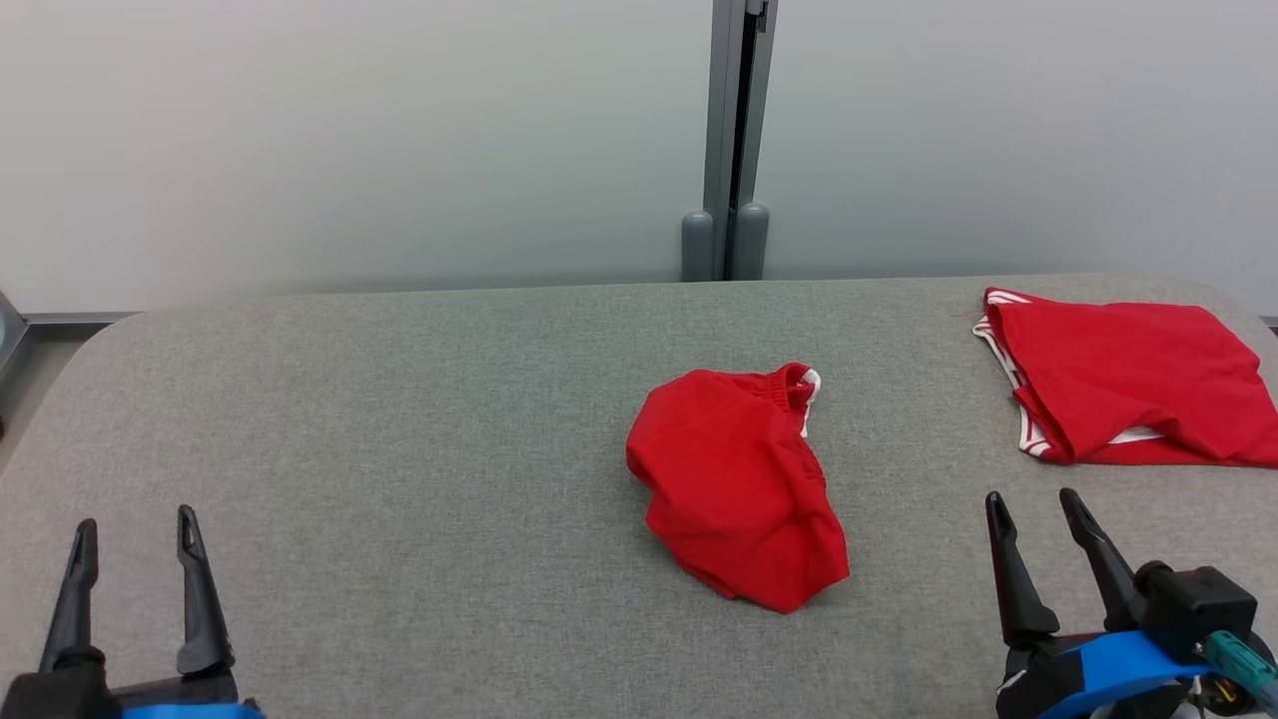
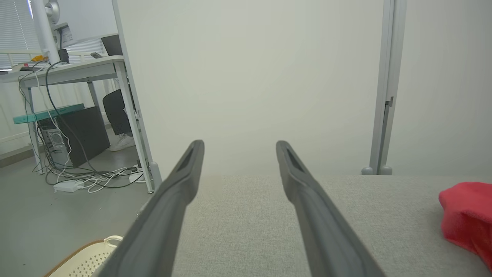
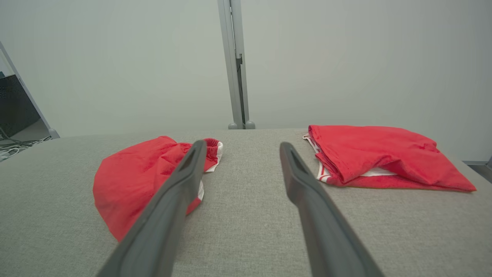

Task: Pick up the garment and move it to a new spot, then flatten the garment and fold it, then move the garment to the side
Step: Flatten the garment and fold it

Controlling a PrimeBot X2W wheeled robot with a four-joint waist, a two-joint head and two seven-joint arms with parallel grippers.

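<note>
Here a grey fabric counter point(image 1: 399, 399) stands before a pale wall point(image 1: 349, 140) with a grey post point(image 1: 734, 140). The crumpled red shorts point(image 1: 734, 489) lie near its middle, a folded red garment point(image 1: 1128, 379) at the far right. The left hand point(image 1: 137, 519) and right hand point(image 1: 1030, 496) are spread wide, holding nothing.

No text, label, brand, number or sign is legible in any of my views. The red garment point(image 1: 737, 484) and the folded red garment point(image 1: 1128, 374) on the desk point(image 1: 399, 419) present plain cloth with white trim. The clutter point(image 2: 36, 59) in the far corner of the room is too small for me to read.
</note>
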